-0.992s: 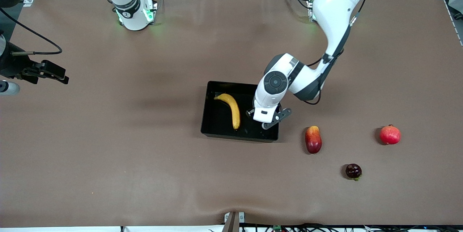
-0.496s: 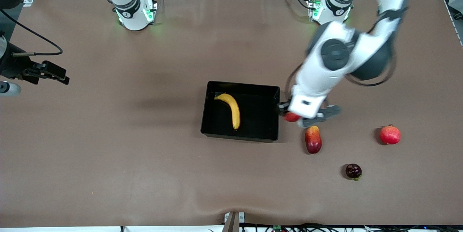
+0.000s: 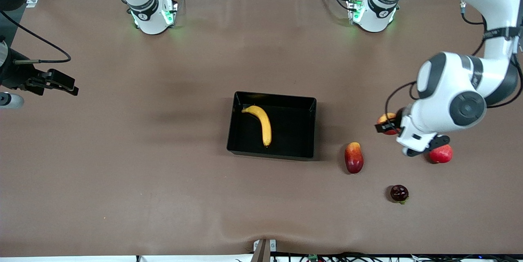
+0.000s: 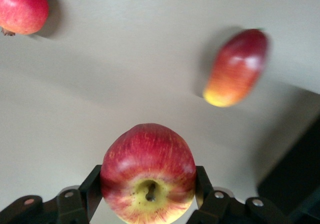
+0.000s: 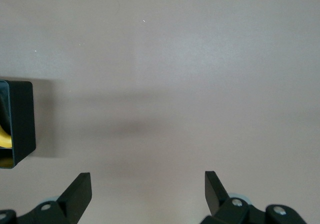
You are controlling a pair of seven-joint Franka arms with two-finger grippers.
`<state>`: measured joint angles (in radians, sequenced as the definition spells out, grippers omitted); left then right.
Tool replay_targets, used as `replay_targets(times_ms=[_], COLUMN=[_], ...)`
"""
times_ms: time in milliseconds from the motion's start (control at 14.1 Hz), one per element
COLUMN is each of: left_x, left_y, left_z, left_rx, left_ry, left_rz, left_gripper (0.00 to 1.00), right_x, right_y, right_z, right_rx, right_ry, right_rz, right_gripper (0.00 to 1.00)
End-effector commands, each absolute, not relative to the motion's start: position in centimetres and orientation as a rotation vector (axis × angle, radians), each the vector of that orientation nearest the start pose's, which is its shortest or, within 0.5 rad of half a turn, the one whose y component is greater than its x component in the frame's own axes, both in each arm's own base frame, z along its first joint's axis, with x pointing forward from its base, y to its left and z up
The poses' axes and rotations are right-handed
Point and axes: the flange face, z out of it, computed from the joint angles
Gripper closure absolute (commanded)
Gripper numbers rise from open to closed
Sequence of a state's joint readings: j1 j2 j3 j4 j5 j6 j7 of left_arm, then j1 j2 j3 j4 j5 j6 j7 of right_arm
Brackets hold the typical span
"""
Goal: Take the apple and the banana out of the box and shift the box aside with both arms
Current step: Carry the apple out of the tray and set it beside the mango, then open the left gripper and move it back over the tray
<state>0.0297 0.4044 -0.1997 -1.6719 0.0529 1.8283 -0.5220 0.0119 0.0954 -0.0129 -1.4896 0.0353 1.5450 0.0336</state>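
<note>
The black tray [image 3: 294, 133] lies mid-table with the yellow banana [image 3: 261, 124] in it. My left gripper [image 3: 390, 127] is shut on the small red apple with yellow streaks [image 3: 385, 119], up over the table mat between the oblong red-yellow fruit and the round red crowned fruit. In the left wrist view the apple [image 4: 148, 171] sits between the fingers [image 4: 90, 189], stem end toward the camera. My right gripper [image 3: 61, 83] waits, open and empty, at the right arm's end of the table; its wrist view shows it [image 5: 148, 189] open over bare mat, with the tray's end [image 5: 22, 119] at the edge.
An oblong red-yellow fruit [image 3: 354, 157] lies beside the tray toward the left arm's end. A round red crowned fruit [image 3: 441, 153] lies partly under the left wrist. A small dark purple fruit [image 3: 399, 193] lies nearer the camera.
My left gripper has lifted out of the tray with the apple and swung toward the left arm's end of the table. The right arm has not moved.
</note>
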Motion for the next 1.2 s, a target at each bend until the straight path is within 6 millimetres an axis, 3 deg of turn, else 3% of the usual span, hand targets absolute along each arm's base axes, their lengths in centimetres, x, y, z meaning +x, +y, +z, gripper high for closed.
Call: replay_targets(times_ms=[0, 354, 709, 921, 1134], left_x=[62.3, 62.4, 63.0, 63.2, 63.6], left_y=[-6.9, -1.9, 4.7, 5.2, 5.1], left_z=[32.2, 26.4, 22.8, 21.5, 21.6], left_rx=[-3.03, -2.96, -3.038, -3.061, -3.069], left_ry=[-0.548, -0.392, -0.239, -0.212, -0.218], left_rz=[0.332, 0.175, 0.125, 0.101, 0.083], left_gripper=[1.0, 1.0, 1.0, 1.0, 1.0], right_x=[58.1, 58.1, 58.0, 58.0, 58.0], right_y=[0.4, 0.3, 0.3, 0.3, 0.4], right_z=[60.8, 60.7, 60.7, 60.7, 60.7], right_rx=[-3.093, -3.093, -3.093, -3.093, -3.093], right_ry=[0.07, 0.073, 0.073, 0.073, 0.07], right_rz=[0.068, 0.07, 0.073, 0.073, 0.073], right_gripper=[0.0, 0.0, 0.0, 0.0, 0.0])
